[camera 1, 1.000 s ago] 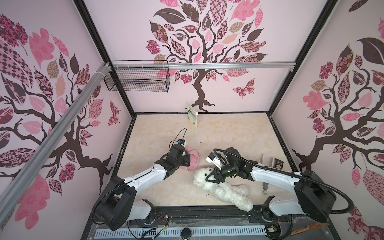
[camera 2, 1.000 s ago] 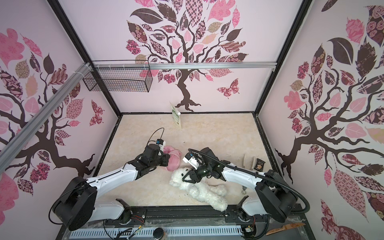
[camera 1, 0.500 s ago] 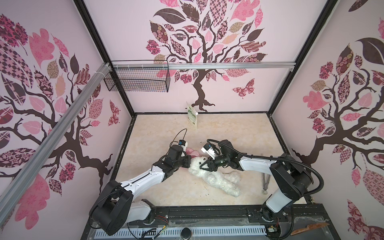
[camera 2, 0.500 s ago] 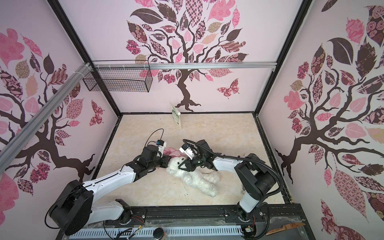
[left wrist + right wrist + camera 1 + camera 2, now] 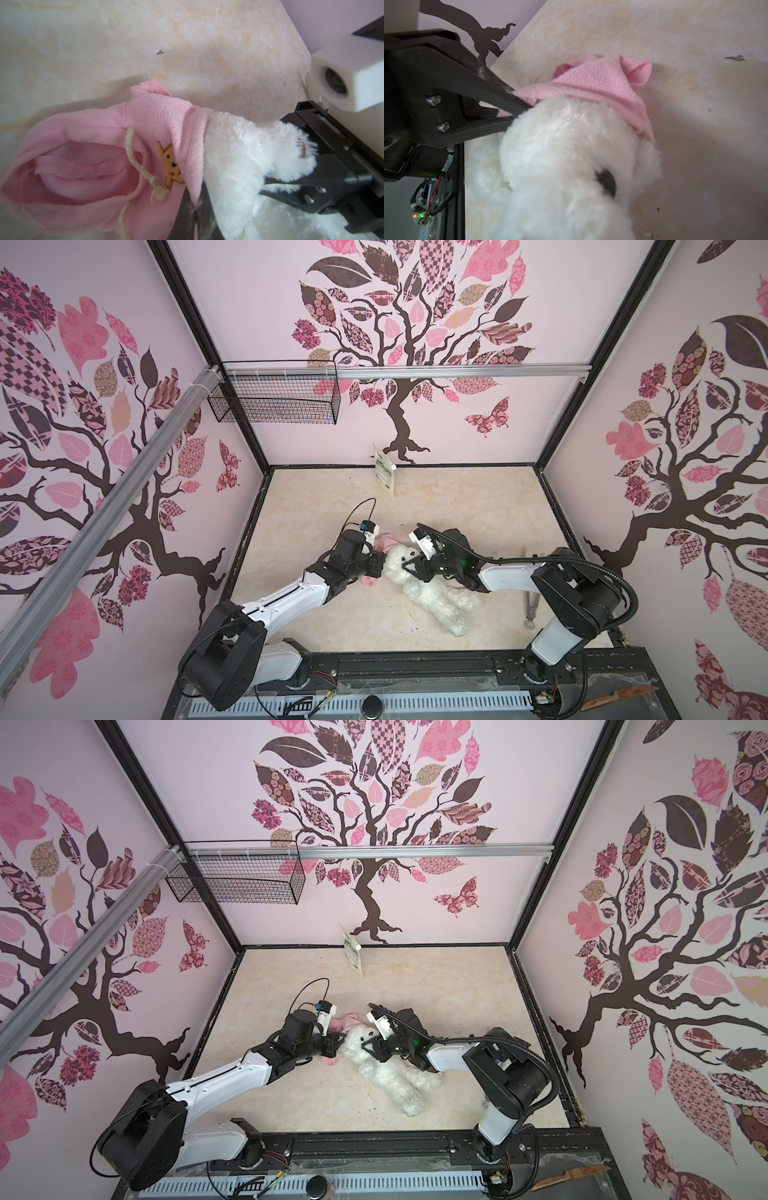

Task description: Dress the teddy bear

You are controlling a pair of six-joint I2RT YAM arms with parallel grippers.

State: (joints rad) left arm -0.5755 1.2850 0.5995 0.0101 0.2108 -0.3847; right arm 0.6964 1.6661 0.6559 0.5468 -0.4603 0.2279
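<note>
Teddy bear (image 5: 419,585) lies on tabletop (image 5: 457,506), head toward L end effector (image 5: 381,565) — clamped on pink hoodie (image 5: 116,158) hem over head. R end effector (image 5: 409,566) pinches bear's muzzle — body axis trails front-right.

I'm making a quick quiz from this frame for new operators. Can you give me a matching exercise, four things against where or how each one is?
Things:
1. teddy bear
2. pink hooded top
3. left gripper
4. wire basket

States:
A. hangs on the back wall rail
B. lies on the floor, head toward the pink fabric
C. shut on a pink fabric edge
D. edge draped over the bear's head

Pairs: 1-B, 2-D, 3-C, 4-A
</note>
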